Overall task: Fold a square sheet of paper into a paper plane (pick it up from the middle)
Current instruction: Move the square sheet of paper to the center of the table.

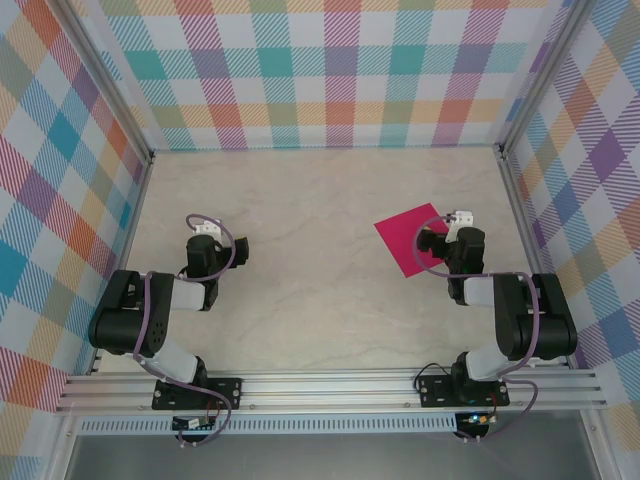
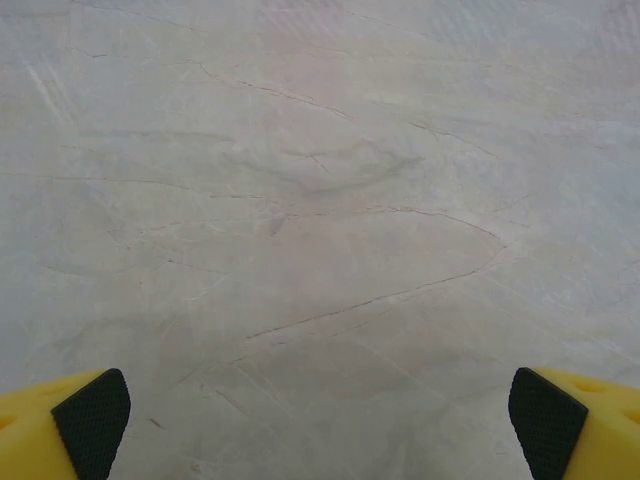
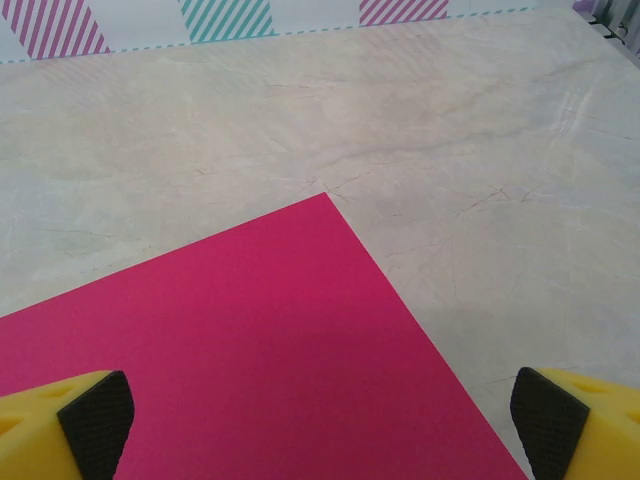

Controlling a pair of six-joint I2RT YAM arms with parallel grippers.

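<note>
On the pale marbled table (image 1: 320, 200), the flat pink sheet (image 1: 400, 238) lies at three o'clock, partly beneath the right gripper (image 3: 320, 440) — it and the left gripper (image 2: 320, 430) both gape, empty — and a pinch off the middle could skid or crumple it.

The scene is lit brightly and evenly from above, the light being diffuse; only faint, soft-edged shadows are cast on the table (image 1: 320, 200) beside the arms (image 1: 150, 320); the top view's corners are splayed outward by a wide lens. Ahead of the left jaws the marble is rendered pale, soft and slightly washed out; between the right jaws a dull shadow is laid on the square sheet of paper (image 3: 250, 340); the texture of the pads (image 3: 95, 420) is kept sharp.
</note>
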